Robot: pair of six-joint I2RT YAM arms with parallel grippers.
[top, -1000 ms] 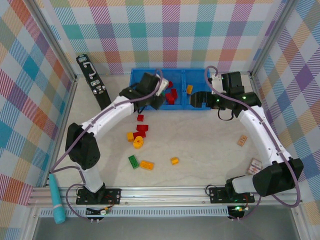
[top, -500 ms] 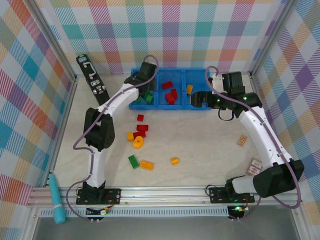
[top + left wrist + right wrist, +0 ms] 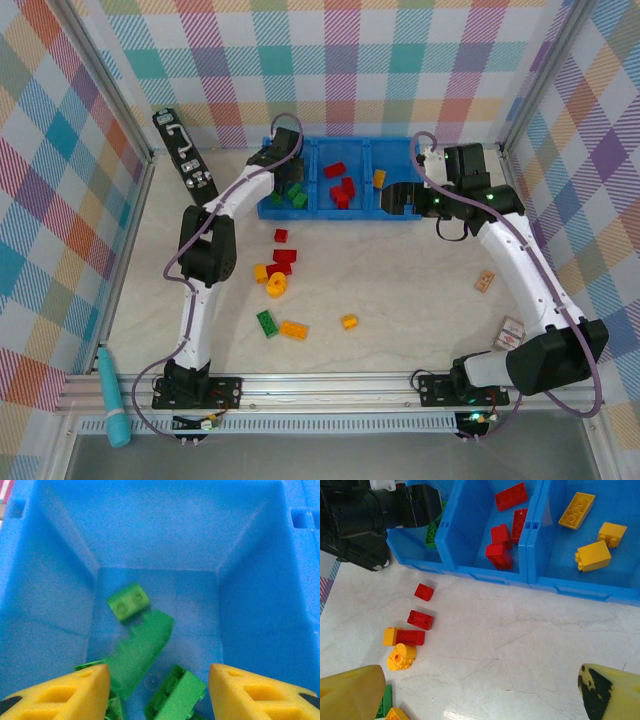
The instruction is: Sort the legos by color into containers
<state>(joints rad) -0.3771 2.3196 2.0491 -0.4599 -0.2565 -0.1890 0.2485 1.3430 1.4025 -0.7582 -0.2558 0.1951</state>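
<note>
While the left gripper [image 3: 159, 680] hangs over the tray's [image 3: 330, 211] left compartment, jaws apart with nothing between them, green bricks [image 3: 129, 601] lie below, one blurred and perhaps falling. The right gripper [image 3: 480, 695] stands wide and empty near the tray. Red bricks [image 3: 283, 262] and others wait on the table [image 3: 420, 290]. On lifting out, a jaw could clip the wall and shift the tray.

Black strip with white fittings [image 3: 186, 160], propped against the far-left wall. Tan tile [image 3: 484, 281] and small printed card [image 3: 511, 333], both on the pale table [image 3: 400, 290], right side. Teal cylinder [image 3: 112, 398], near-left corner, lying across the metal rail [image 3: 330, 385].
</note>
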